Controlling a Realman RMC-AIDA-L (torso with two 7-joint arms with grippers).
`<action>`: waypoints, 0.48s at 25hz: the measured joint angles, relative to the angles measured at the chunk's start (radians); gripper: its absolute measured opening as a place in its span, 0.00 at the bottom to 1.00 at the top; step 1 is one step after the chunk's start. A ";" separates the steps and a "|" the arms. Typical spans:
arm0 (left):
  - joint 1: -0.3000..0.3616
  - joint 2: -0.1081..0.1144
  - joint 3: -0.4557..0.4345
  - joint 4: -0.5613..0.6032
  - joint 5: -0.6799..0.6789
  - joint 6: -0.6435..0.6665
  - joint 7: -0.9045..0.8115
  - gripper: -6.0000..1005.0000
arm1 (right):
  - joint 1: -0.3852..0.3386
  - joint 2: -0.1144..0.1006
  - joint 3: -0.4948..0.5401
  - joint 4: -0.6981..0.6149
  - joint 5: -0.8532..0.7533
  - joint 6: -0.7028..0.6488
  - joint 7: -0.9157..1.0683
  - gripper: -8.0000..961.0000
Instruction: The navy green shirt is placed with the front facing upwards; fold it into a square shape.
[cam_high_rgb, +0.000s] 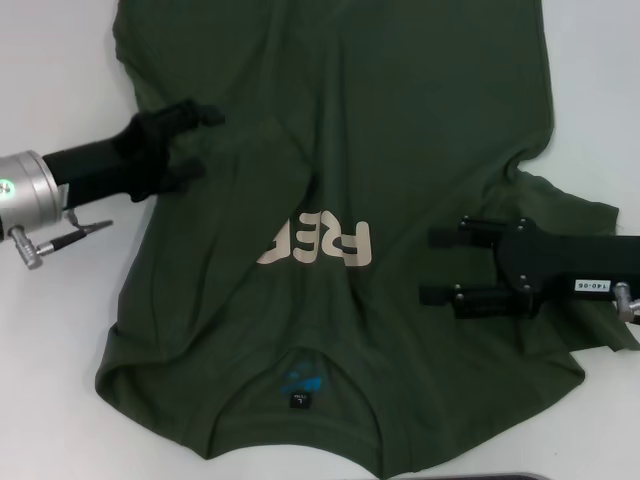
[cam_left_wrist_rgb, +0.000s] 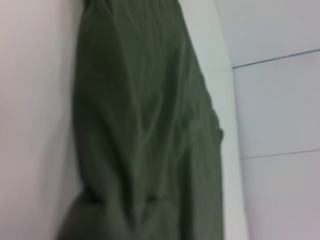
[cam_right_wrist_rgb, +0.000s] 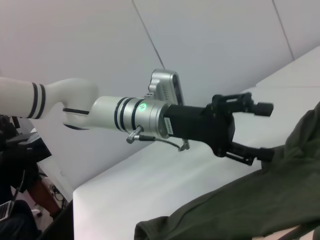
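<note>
Your left gripper (cam_high_rgb: 198, 142), middle left of the frame, hovers open and empty over the navy green shirt (cam_high_rgb: 400, 120). Your right gripper (cam_high_rgb: 440, 267), middle right, is also open and empty, likely so both can pinch opposite sides for folding.

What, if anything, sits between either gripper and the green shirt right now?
Nothing visible. The left gripper, fingers open, is over the shirt at its left edge; the right gripper, fingers also open, is over its right side beside the cream letters. Only white table surrounds the cloth.

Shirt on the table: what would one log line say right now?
navy green shirt: spread, unfolded, lettering up | left end effector: open, at its edge | right end effector: open, over it
</note>
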 joint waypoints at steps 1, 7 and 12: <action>0.003 0.000 0.012 -0.001 0.019 -0.007 0.004 0.90 | 0.000 0.000 0.000 0.000 0.000 0.001 0.000 0.95; 0.007 -0.006 0.021 -0.004 0.051 0.051 0.010 0.90 | 0.002 -0.003 0.003 0.000 0.000 -0.001 0.016 0.95; 0.014 -0.003 0.022 -0.019 0.065 0.105 0.012 0.90 | 0.015 -0.011 0.006 -0.031 0.000 -0.007 0.101 0.95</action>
